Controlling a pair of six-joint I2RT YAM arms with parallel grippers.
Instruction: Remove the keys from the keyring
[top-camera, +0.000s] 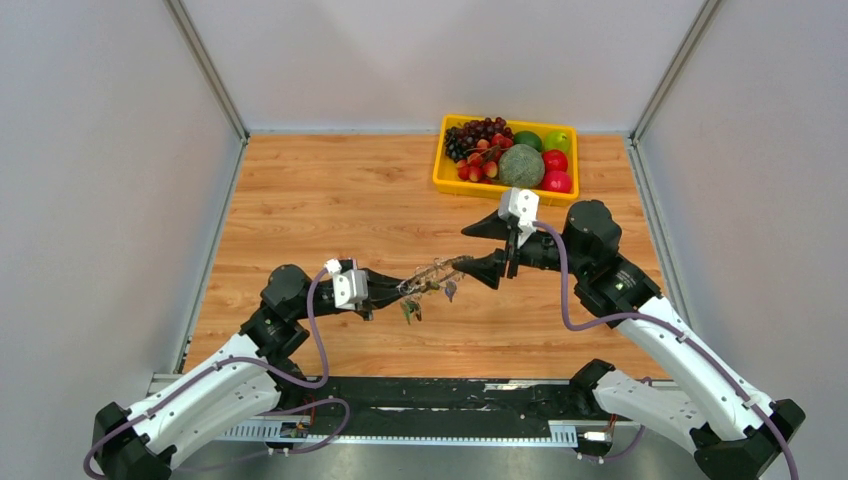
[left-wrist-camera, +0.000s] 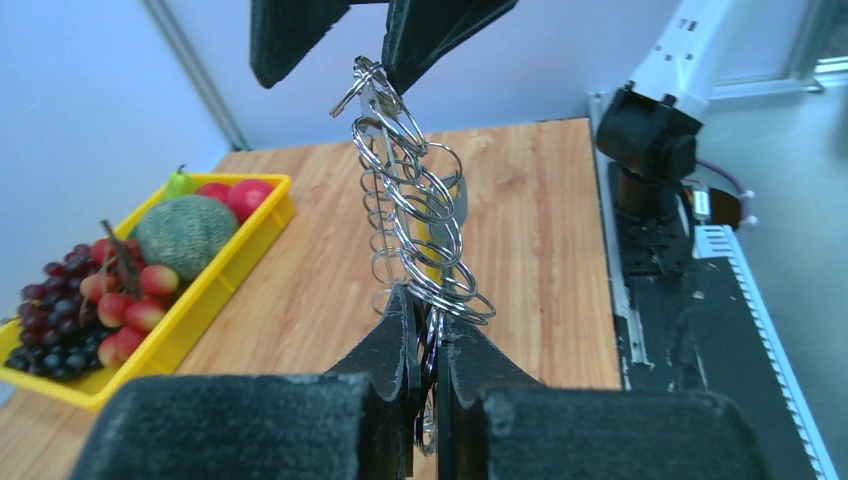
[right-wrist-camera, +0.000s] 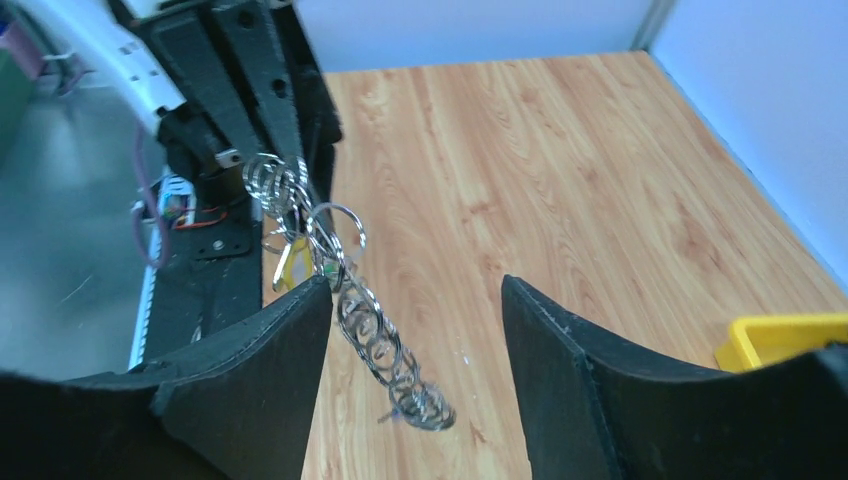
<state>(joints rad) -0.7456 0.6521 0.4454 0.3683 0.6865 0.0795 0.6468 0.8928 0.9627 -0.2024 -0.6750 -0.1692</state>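
1. From above, the left tool (top-camera: 398, 287) and the right tool (top-camera: 480, 250) meet over the middle of the wooden desk (top-camera: 320, 190).
   - The keyring (top-camera: 432, 274) is strung between them in the air as a slanted string of wire loops, clear of the desk.
   - The left tool is clamped on its lower end. The right tool's fingers stand apart around the upper end.
   - Small keys (top-camera: 411, 310) dangle beneath the loops.
   - A yellow tray (top-camera: 438, 168) of fruit (top-camera: 521, 165) sits at the far edge of the desk, well apart from the tools.

2. In the left wrist view, the left tool (left-wrist-camera: 425, 315) has its two black fingers pressed together on the bottom loops of the keyring (left-wrist-camera: 415, 195).
   - The keyring rises from there as a coil of shiny rings.
   - Its top reaches the right tool (left-wrist-camera: 335, 60), whose fingers are spread. The top loops lie against the inner face of one finger.
   - The tray (left-wrist-camera: 245, 255) lies on the left.

3. In the right wrist view, the right tool (right-wrist-camera: 415, 285) is wide apart and grips nothing.
   - The keyring (right-wrist-camera: 370, 330) runs diagonally beside the finger on the left of this view. Whether it touches that finger is unclear.
   - A yellow-headed key (right-wrist-camera: 288, 265) hangs among the upper loops, near the left tool (right-wrist-camera: 262, 110).
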